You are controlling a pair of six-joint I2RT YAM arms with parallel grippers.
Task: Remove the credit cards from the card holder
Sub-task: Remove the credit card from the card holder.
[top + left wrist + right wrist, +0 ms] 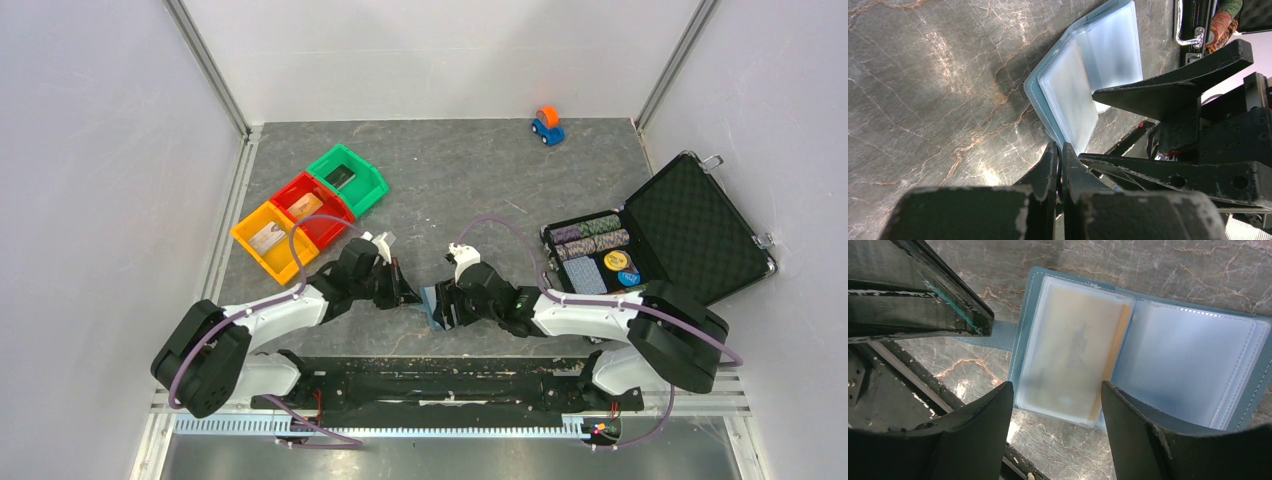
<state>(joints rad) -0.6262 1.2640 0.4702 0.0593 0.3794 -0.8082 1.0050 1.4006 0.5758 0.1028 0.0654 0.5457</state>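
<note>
Grey marbled table (pixel 480 170), white walls round it. Low over it, the right gripper (pixel 1055 387) hangs above the holder (pixel 1193 355), jaws spread wide with nothing between them. Facing it, the left gripper (pixel 1059 150) is clenched, by the look of it on a blue tab at the holder's nine o'clock edge, pinning it down.

That holder lies open and flat at the table's six o'clock, between the two grippers. Its nine o'clock page carries a tan card (pixel 1073 350) behind a frosted sleeve; the three o'clock page looks empty.

I judge the card light, stiff and slick, and the sleeve soft and clingy, so the holder will likely slide or lift unless held down. The best hold seems to be the tan edge showing beside the spine: pinch it across the faces and draw toward three o'clock.

Farther out, bins (pixel 372 198) sit at ten o'clock, a case (pixel 690 230) at three, a toy car (pixel 547 125) at one.
</note>
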